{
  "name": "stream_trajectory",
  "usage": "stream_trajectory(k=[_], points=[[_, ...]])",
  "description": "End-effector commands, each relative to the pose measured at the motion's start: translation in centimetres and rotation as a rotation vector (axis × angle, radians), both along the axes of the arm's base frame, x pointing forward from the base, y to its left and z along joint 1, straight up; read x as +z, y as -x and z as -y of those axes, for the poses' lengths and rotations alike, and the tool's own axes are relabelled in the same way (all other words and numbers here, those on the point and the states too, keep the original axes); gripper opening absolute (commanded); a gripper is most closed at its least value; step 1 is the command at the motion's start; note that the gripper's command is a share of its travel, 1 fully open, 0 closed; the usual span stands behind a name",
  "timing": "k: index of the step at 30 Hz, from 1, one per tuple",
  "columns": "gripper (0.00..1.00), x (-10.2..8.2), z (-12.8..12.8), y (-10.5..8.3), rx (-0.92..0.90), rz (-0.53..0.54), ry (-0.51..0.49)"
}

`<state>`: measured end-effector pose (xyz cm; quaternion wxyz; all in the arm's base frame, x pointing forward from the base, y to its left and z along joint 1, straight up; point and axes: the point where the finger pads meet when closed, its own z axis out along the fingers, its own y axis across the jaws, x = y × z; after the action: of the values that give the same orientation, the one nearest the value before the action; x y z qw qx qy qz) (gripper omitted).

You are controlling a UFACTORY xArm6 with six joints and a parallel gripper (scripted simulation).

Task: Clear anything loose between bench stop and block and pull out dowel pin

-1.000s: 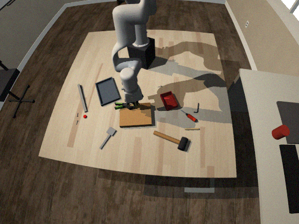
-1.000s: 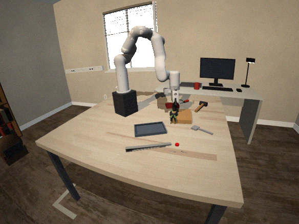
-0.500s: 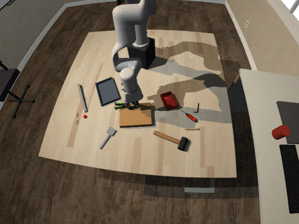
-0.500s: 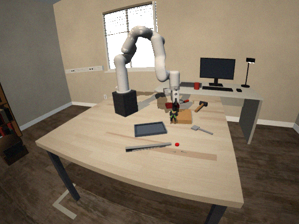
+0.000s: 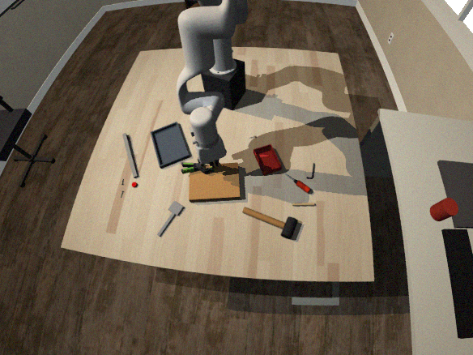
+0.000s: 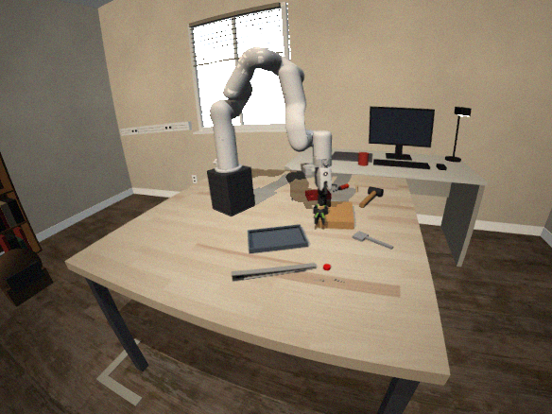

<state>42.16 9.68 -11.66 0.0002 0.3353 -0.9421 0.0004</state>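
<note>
The brown bench board [image 5: 215, 182] lies mid-table; it also shows in the exterior view [image 6: 341, 215]. The spring clamp [image 5: 189, 167] with green handles sits at the board's far left corner, and it shows in the exterior view [image 6: 320, 213]. My gripper [image 5: 208, 165] points straight down at that corner, right beside the clamp [image 6: 322, 195]. It is shut on a thin thing that I take for the dowel pin. The small wooden block, the stop and most of the pin are hidden under my gripper and wrist.
A grey tray [image 5: 171, 144] lies left of the board and a red bin [image 5: 267, 159] right of it. A mallet [image 5: 274, 222], a scraper [image 5: 170, 218], a red screwdriver [image 5: 300, 184], a hex key [image 5: 312, 170], a thin wooden stick [image 5: 304, 204], a steel ruler [image 5: 130, 155] and a red button [image 5: 134, 184] lie around.
</note>
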Motion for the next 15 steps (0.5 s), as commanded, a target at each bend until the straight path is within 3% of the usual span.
stream_trajectory(k=[1,15], points=[[0.00,0.12,-0.04,-0.17,0.009,0.004,-0.002],[0.00,0.13,-0.04,-0.17,0.093,0.004,-0.002]])
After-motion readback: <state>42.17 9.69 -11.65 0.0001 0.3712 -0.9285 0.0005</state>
